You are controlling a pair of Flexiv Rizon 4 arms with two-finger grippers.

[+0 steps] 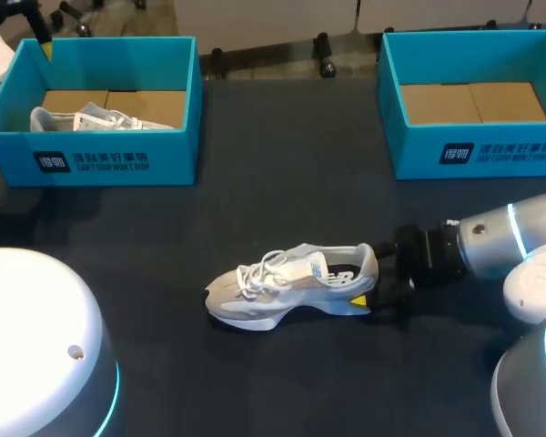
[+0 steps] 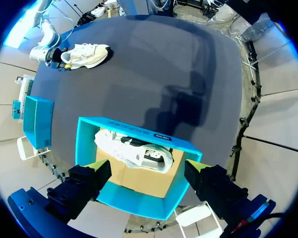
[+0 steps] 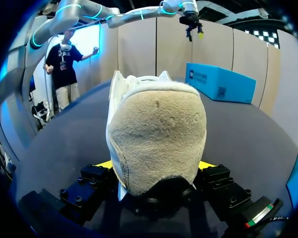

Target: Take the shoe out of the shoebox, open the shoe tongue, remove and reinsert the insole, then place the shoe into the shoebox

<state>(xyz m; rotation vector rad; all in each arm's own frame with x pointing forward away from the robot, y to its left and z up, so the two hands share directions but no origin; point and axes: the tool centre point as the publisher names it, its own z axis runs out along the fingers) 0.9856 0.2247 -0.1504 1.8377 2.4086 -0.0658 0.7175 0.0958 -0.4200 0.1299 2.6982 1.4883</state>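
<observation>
Already the shoe [image 1: 291,282] stands out on the tabletop [image 1: 282,205], heel gripped between the right jaws (the left jaws hang open over a shoebox [image 1: 168,155] holding another shoe [image 1: 77,118]), so tongue, insole and boxing up are seemingly left.

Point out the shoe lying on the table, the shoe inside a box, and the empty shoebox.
shoe on the table [image 1: 291,284]: head view, midfoot side panel.
boxed shoe [image 2: 131,148]: left wrist view, middle of its upper.
empty shoebox [image 1: 409,159]: head view, front wall.
</observation>
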